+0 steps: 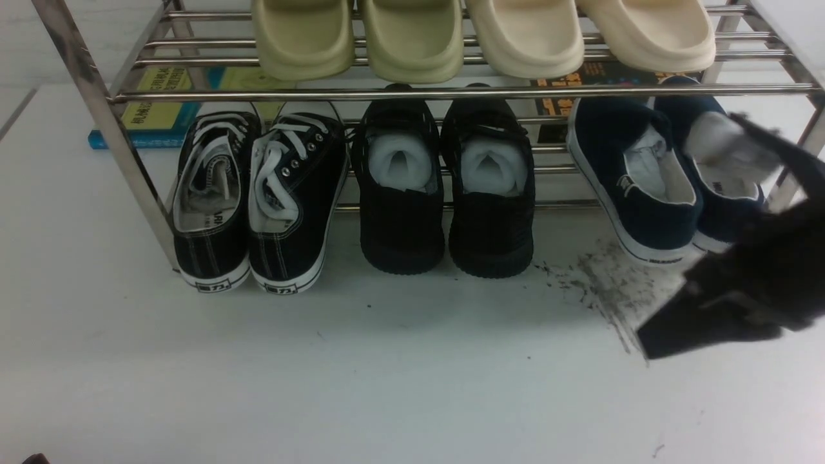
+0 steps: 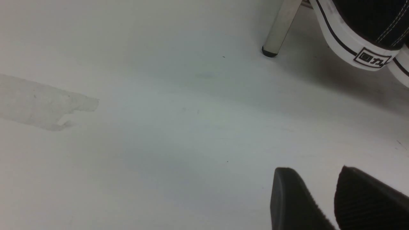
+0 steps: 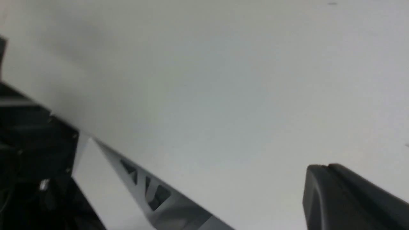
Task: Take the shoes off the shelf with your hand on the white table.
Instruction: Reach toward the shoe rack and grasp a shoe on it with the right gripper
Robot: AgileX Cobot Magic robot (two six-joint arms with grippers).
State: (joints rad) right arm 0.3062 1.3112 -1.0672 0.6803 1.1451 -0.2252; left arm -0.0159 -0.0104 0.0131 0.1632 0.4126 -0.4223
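Observation:
The shoes, an all-black knit pair with white paper stuffing, stand side by side on the lower tier of the chrome shelf [image 1: 451, 92]: the left shoe [image 1: 401, 187] and the right shoe [image 1: 491, 193], heels toward me over the white table [image 1: 387, 361]. My right gripper [image 1: 651, 341] is a blurred black shape low at the right, over the dark scuff marks [image 1: 599, 283] and apart from the pair. Its fingers are pressed together on nothing [image 3: 322, 166]. My left gripper [image 2: 314, 169] hovers over bare table, open and empty, with a clear gap between its ribbed fingers [image 2: 287, 198].
Black canvas sneakers with white laces [image 1: 258, 193] sit left of the pair, navy slip-ons [image 1: 651, 180] right of it. Beige slippers [image 1: 477, 32] fill the upper tier. Books [image 1: 161, 109] lie behind the shelf. A shelf leg [image 2: 281, 28] and a canvas sneaker's heel [image 2: 361, 41] lie beyond my left gripper.

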